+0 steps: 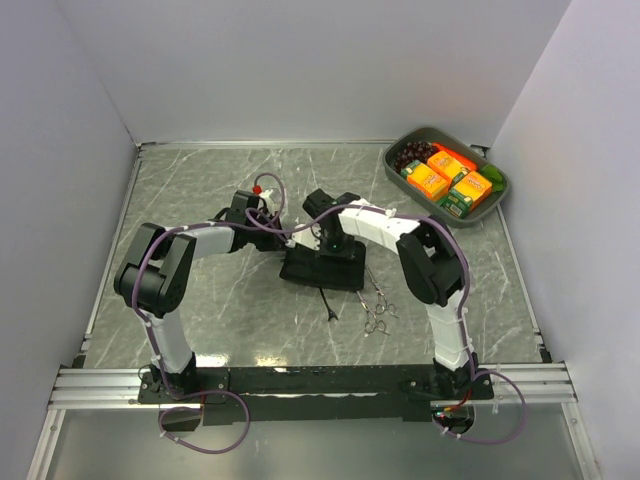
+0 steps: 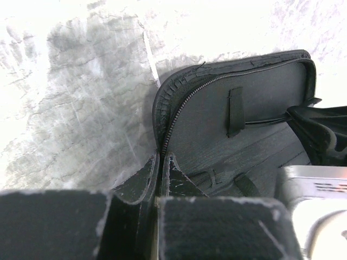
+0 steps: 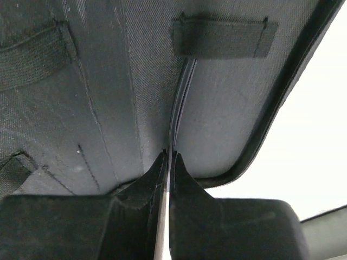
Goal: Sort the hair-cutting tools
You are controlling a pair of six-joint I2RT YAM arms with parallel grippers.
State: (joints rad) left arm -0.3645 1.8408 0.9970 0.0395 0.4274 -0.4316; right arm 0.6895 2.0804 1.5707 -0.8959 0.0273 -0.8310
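Okay, on the left wrist view my left gripper (image 2: 161, 168) is pinched tight on the zipped rim of the flat black rectangular zip case (image 2: 260, 108). The rim runs straight between the two fingers and the lid stands open.

Over to the right wrist: my right gripper (image 3: 168, 162) is closed down to a hairline on a thin black pointed hair clip (image 3: 181, 103). I see it edge-on, so little of its shape shows. It runs up from the fingers along the grey lining and its far end sits under a black elastic loop (image 3: 222, 38) stitched inside the case.

From the top camera, both arms meet over the case in the middle of the grey marbled tabletop (image 1: 200, 190). Just near of the case lies the other black hair clip (image 1: 328, 306), loose on the tabletop. Beside it to the right are the two slim silver ring-handled scissors (image 1: 380, 298), one just nearer me than the other (image 1: 373, 324). Far right corner, a grey oval tray (image 1: 400, 172) holds orange and green packets, well apart from everything.
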